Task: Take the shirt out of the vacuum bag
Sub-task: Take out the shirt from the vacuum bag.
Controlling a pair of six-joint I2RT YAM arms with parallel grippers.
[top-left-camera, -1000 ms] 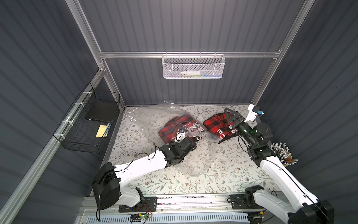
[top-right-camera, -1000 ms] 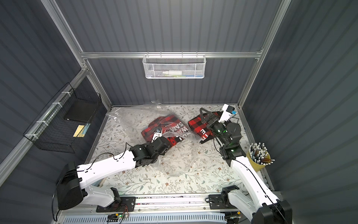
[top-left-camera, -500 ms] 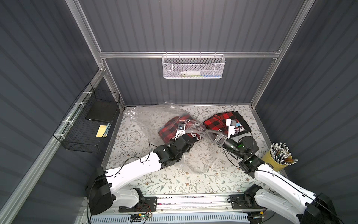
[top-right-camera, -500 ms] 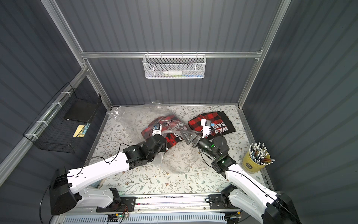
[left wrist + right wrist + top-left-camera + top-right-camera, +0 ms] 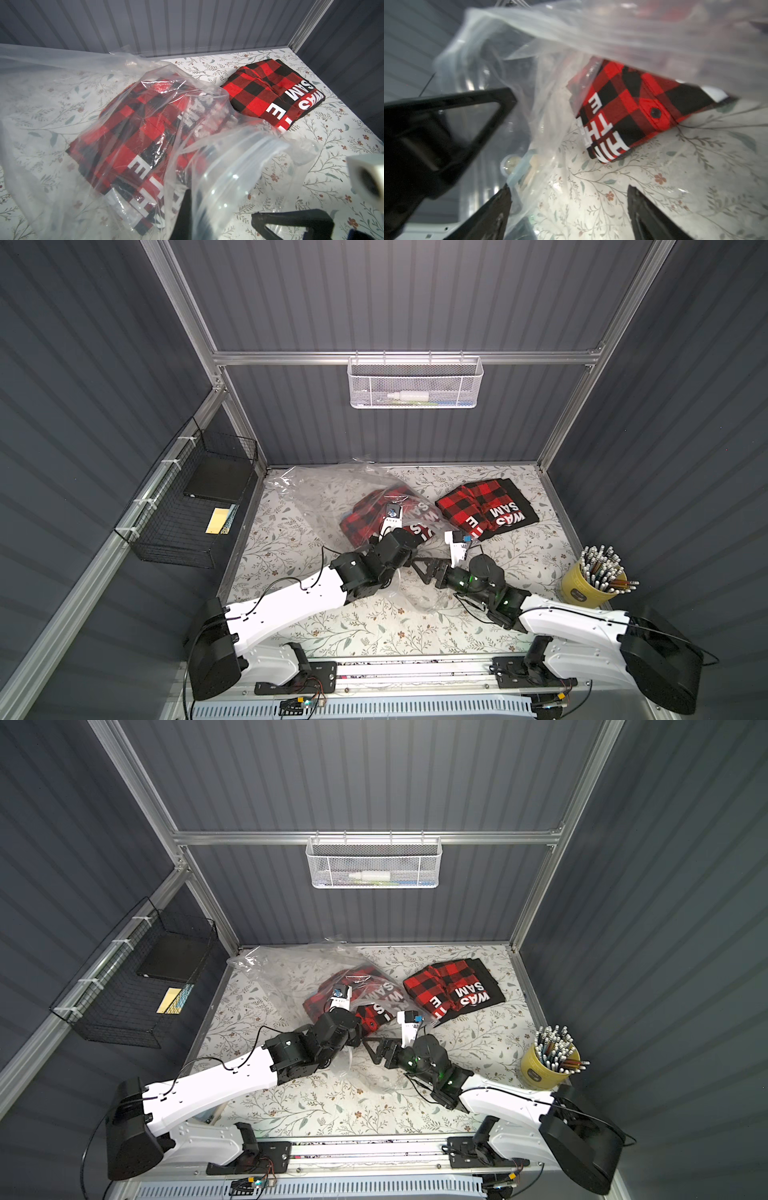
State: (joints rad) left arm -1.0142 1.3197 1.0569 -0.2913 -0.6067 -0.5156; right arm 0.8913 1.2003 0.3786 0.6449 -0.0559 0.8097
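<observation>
Left claw: pinching tight on the zip-seal lip of the vacuum bag, holding it up off the floral table.
Right claw: jaws standing wide apart at the bag's mouth, just beside the left claw, gripping nothing.
Shirt: lying folded inside the bag, red-and-black plaid, one corner peeking toward the mouth.
Second shirt: sitting outside the bag, to the right of it.

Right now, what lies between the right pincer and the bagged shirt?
Only clear film of the vacuum bag over the floral table, seen in the right wrist view between the open right pincer and the shirt.
</observation>
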